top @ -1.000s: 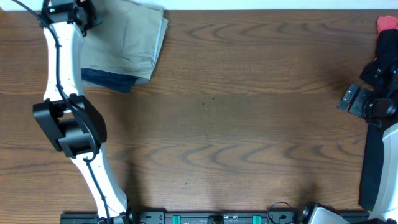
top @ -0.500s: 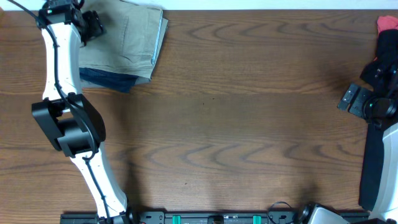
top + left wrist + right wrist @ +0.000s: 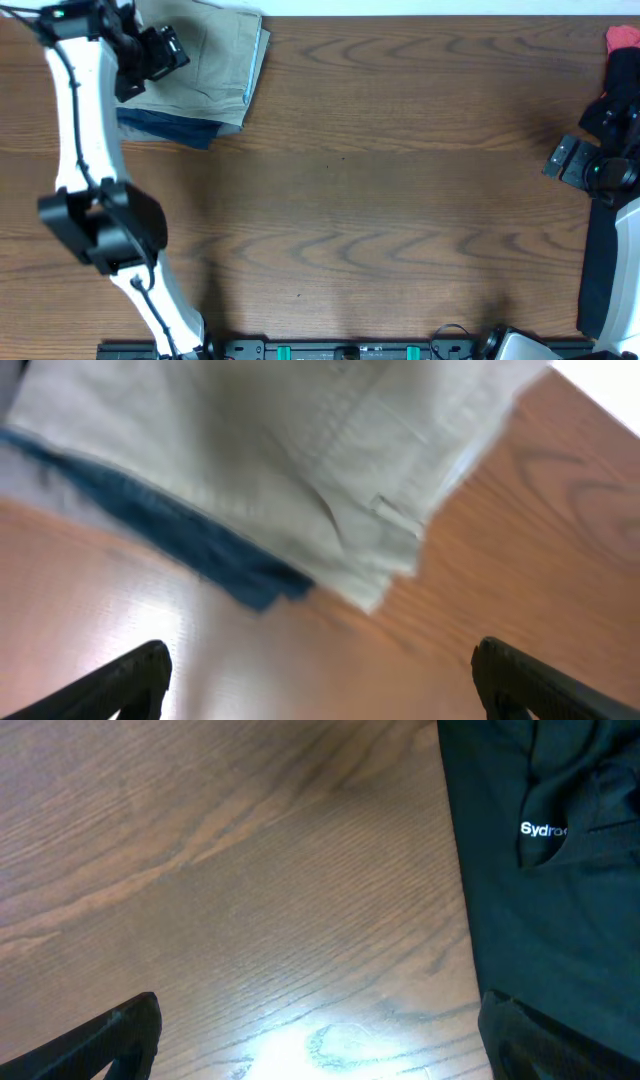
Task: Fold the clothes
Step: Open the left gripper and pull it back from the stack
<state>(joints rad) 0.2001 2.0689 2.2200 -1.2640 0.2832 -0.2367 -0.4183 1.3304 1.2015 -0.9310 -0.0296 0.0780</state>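
A folded pale khaki-green garment (image 3: pixel 215 60) lies at the table's far left corner on top of a folded navy one (image 3: pixel 170 128). Both show blurred in the left wrist view, khaki (image 3: pixel 300 450) over navy (image 3: pixel 190 540). My left gripper (image 3: pixel 150 62) is open and empty, hovering over the stack's left part. My right gripper (image 3: pixel 572 162) is open and empty at the far right, just left of a black garment (image 3: pixel 612 105), which fills the right side of the right wrist view (image 3: pixel 550 890) and bears small white lettering.
A red garment (image 3: pixel 622 38) lies at the far right corner behind the black one. Bare wooden table (image 3: pixel 380 200) spans the middle. The table's back edge runs just behind the folded stack.
My left gripper has swung right and toward the front over the folded stack, and the left arm has shifted left. The right arm has not moved.
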